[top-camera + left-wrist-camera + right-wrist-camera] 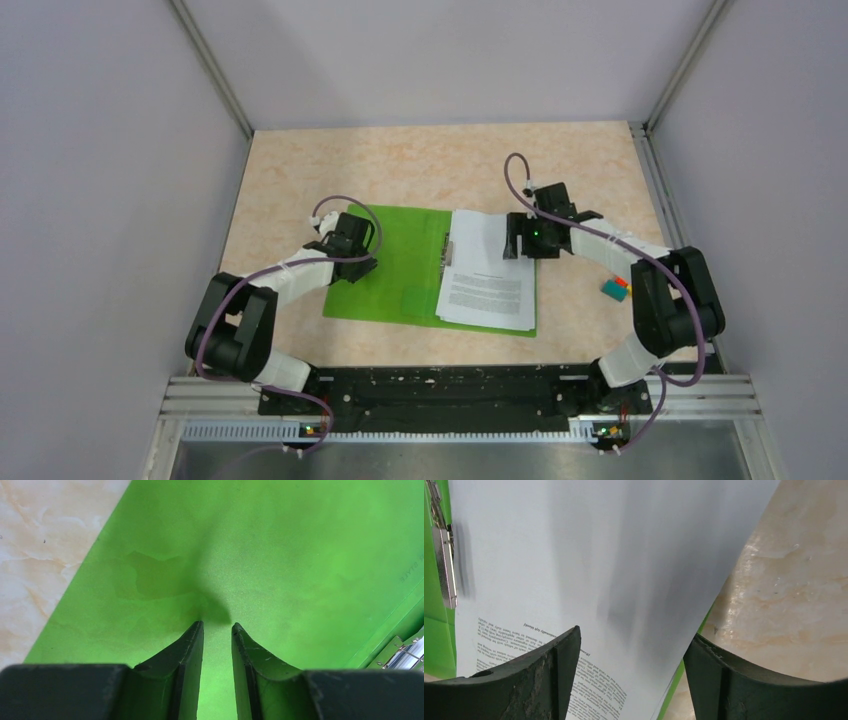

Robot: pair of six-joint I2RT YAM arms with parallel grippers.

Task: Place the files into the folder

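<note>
The green folder [395,265] lies open on the table. The files [488,285], white sheets with printed text, lie on its right half beside the metal clip [447,248]. My left gripper [355,262] is low over the bare left flap [260,555]. Its jaws stand a narrow gap apart with nothing between them [217,624]. My right gripper [522,243] hovers over the right edge of the files [574,555], open wide and empty [632,632]. The clip also shows at the left of the right wrist view [444,565].
A small red and teal object [616,288] lies on the table right of the folder, near my right arm. Grey walls enclose the marbled tabletop [300,170] on three sides. The folder's thin green edge shows beyond the paper [671,692].
</note>
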